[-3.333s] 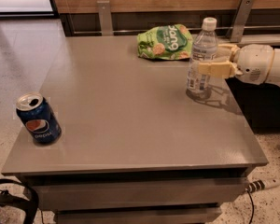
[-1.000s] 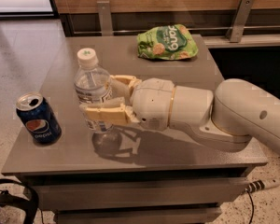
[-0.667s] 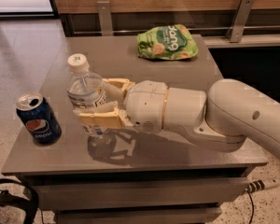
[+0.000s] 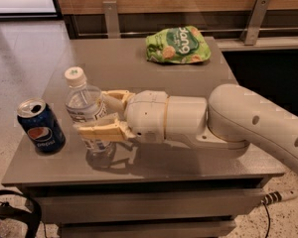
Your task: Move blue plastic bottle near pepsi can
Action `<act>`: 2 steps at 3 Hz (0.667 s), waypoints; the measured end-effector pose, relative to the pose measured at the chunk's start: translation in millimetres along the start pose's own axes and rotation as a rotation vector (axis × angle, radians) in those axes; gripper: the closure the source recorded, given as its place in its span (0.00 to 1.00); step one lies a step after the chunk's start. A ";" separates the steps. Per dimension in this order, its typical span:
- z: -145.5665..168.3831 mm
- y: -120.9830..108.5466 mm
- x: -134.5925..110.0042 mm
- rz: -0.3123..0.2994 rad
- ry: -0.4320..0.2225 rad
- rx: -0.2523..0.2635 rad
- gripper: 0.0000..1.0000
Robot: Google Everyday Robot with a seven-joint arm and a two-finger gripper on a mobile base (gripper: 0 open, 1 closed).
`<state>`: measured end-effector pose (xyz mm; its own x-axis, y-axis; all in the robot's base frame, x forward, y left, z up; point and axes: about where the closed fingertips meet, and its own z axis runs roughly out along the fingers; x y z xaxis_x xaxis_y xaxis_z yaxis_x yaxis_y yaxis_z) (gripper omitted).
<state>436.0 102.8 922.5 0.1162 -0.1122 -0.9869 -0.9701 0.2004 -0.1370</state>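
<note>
1. From my remote station, the grey table (image 4: 114, 58) takes up most of the view, and everything in play is on or above it.
2. The robot's pale arm (image 4: 258, 123) comes in from the right edge and stretches leftward across the front half of the table.
3. A green snack bag (image 4: 178, 44) lies flat at the back of the table, well apart from the rest.
4. The pincer (image 4: 93, 113) is at the front left of the table. Its two tan fingers (image 4: 102, 131) are closed around the body of the blue plastic bottle (image 4: 81, 100), one finger on the far side and one on the near side, parted only by the bottle's width.
5. The bottle is tilted, with its white cap leaning toward the left. Its base is low over a shadow on the table, and I cannot tell whether it touches the surface.
6. The pepsi can (image 4: 40, 128) stands upright near the front left corner, just beside the bottle on its left, with a narrow gap between them.
</note>
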 end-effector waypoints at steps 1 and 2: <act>1.8 -2.7 6.3 0.015 -0.008 -0.002 1.00; -1.0 -6.1 8.5 0.017 -0.022 0.012 1.00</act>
<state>442.7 99.6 915.1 0.1045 -0.0871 -0.9907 -0.9693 0.2142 -0.1211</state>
